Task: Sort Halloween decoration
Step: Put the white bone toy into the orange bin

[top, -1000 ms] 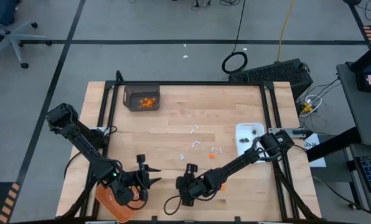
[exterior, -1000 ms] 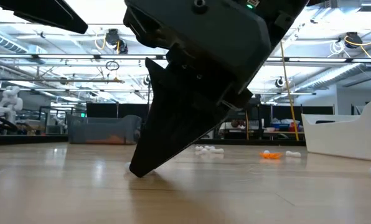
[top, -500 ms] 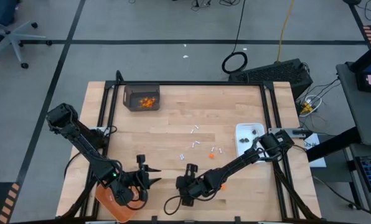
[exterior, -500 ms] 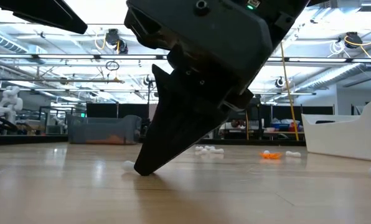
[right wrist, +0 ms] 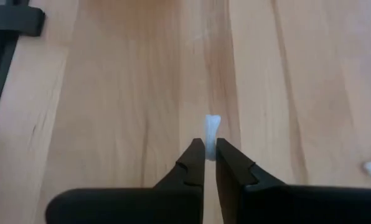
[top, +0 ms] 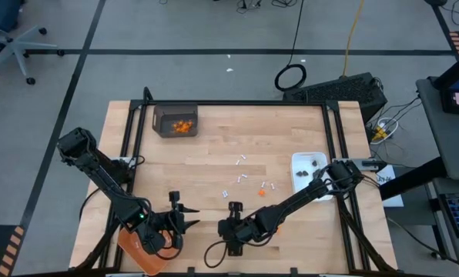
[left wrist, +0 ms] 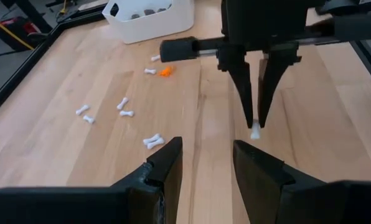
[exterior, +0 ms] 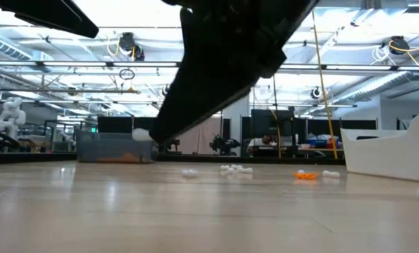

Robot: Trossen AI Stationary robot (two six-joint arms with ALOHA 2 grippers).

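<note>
A small white stick (right wrist: 211,126) hangs above the near middle of the table, and my right gripper (right wrist: 209,149) is shut on it. The left wrist view shows this stick (left wrist: 255,132) below the right gripper's tips (left wrist: 255,122). In the low view the stick (exterior: 140,134) is clear of the wood. More white sticks (top: 238,178) and an orange bit (top: 261,192) lie on the table's middle. My left gripper (left wrist: 204,163) waits open at the near left with nothing between its fingers. My right gripper pinches one end of the white stick (right wrist: 209,140) between its two fingertips. The stick's other end juts out past the tips. The fingers slant downward from the table's right. The stick is lifted clear of the table.
A white dish (top: 306,171) with dark bits stands at the right edge. A dark box (top: 174,121) holding orange bits sits at the far left. An orange tray (top: 139,250) lies under my left arm at the near-left corner.
My right gripper has shut on the white stick on the table and then risen. The stick has come up with it, clear of the wood.
</note>
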